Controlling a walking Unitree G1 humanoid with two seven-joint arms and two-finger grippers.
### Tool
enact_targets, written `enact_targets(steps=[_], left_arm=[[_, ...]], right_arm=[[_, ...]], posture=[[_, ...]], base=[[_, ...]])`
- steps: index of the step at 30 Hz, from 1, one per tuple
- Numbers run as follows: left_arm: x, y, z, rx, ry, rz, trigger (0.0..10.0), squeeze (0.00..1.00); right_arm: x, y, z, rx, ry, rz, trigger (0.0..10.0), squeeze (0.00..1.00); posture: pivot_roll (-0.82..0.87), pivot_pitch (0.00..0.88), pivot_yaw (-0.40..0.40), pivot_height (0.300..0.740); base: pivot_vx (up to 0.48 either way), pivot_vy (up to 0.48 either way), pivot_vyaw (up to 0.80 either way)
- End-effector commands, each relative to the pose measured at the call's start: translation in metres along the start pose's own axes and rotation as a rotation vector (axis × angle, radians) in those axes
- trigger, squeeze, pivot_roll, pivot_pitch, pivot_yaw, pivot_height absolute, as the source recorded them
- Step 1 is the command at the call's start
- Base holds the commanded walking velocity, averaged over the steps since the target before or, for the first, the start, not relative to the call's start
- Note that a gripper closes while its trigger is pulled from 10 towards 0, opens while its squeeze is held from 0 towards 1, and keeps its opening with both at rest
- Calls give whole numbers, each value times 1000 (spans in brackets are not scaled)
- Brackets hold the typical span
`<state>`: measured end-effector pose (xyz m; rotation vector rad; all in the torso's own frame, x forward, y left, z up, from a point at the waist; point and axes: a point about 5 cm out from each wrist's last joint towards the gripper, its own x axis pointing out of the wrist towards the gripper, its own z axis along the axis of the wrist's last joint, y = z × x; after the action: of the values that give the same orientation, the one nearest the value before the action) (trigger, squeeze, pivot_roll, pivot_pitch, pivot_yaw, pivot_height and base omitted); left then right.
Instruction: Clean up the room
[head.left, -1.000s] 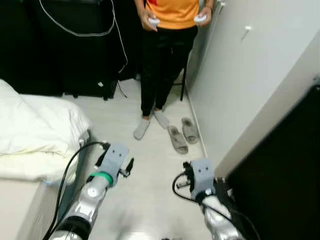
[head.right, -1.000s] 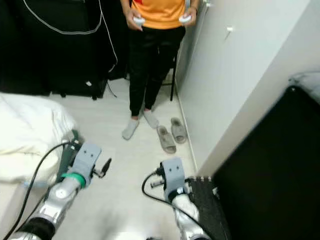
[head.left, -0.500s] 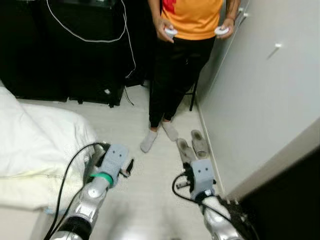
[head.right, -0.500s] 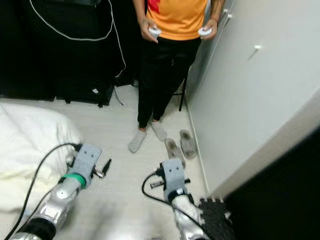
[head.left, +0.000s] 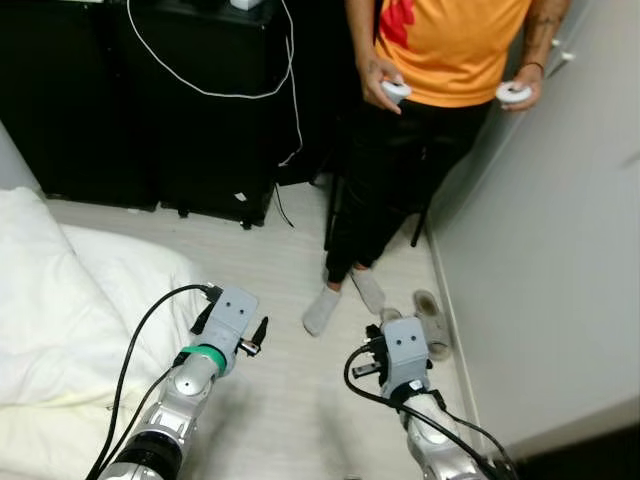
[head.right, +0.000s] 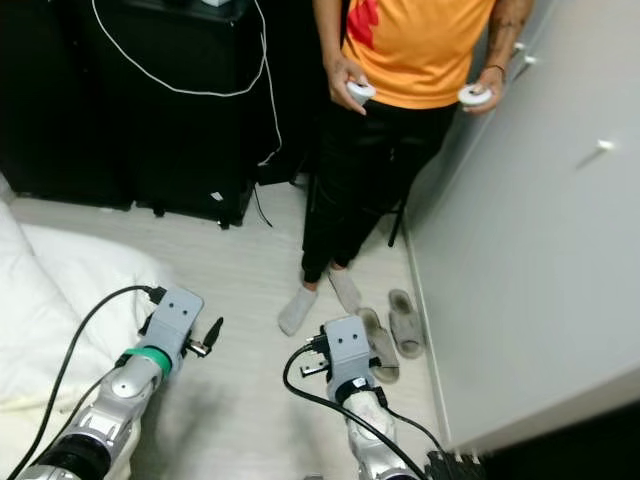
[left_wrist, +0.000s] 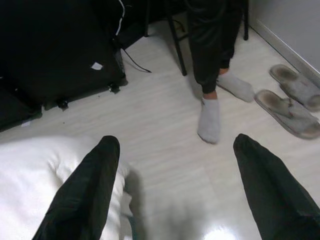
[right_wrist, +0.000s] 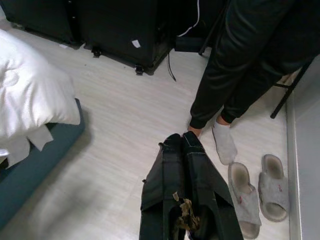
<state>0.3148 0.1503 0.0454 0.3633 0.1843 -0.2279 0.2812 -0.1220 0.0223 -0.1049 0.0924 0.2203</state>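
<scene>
At twelve o'clock, on the pale floor (head.right: 240, 270), a person (head.right: 400, 120) stands in socks with a controller in each hand; just beside those feet, toward one o'clock, a pair of slippers (right_wrist: 260, 192) lies by the white wall (head.right: 540, 250), probably the clutter to tidy; the left gripper (left_wrist: 172, 185) hangs with fingers spread wide, holding nothing, over the edge of the white bedding (head.left: 70, 300) at nine o'clock; the right gripper (right_wrist: 186, 195) is pressed closed, a scrap of crumpled brown stuff caught near its base, likely carried for disposal.
</scene>
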Motion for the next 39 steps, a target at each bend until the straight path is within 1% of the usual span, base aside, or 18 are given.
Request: enact_targets(steps=[1,8,25,30,31,34,35,36,37,38,39], left_arm=[[-1,-8,-3,-8,18,-18,10000,0],[0,-9,-3,-33,20,-15,10000,0],[1,-10,-3,-26,43,-17,10000,0],[1,-11,-7,-46,67,-20,10000,0],[-1,-13,-11,-74,96,-35,10000,0],[-2,-15,-16,-87,119,-53,10000,0],[-6,-18,-25,-100,161,-83,10000,0],[-12,-19,-38,-99,218,-106,10000,0],[-17,-20,-47,-95,254,-119,10000,0],[-24,-20,-59,-70,305,-126,10000,0],[-28,-19,-65,-51,335,-128,10000,0]], right_arm=[[-4,-6,-6,2,29,-21,10000,0],[-5,-6,-6,1,28,-25,10000,0],[-5,-6,-7,-8,37,-14,10000,0],[-6,-6,-10,-29,59,-6,10000,0],[-7,-6,-12,-29,72,-10,10000,0],[-8,-8,-15,-30,88,-14,10000,0],[-12,-10,-22,-32,122,-18,10000,0],[-18,-15,-32,-37,178,-34,10000,0],[-23,-18,-39,-41,216,-45,10000,0],[-29,-23,-46,-38,253,-60,10000,0],[-33,-25,-50,-35,272,-70,10000,0]], posture=[[10,54,-21,740],[10,54,-21,740],[7,54,-20,740],[7,54,-20,740],[9,55,-20,740],[9,55,-20,740],[9,55,-20,740],[9,55,-20,740],[9,55,-20,740],[9,55,-20,740],[9,55,-20,740]], base=[[360,0,0],[0,0,0],[0,0,0],[0,0,755],[0,0,763],[0,0,763],[0,0,763],[0,0,763],[0,0,763],[0,0,763],[0,0,763]])
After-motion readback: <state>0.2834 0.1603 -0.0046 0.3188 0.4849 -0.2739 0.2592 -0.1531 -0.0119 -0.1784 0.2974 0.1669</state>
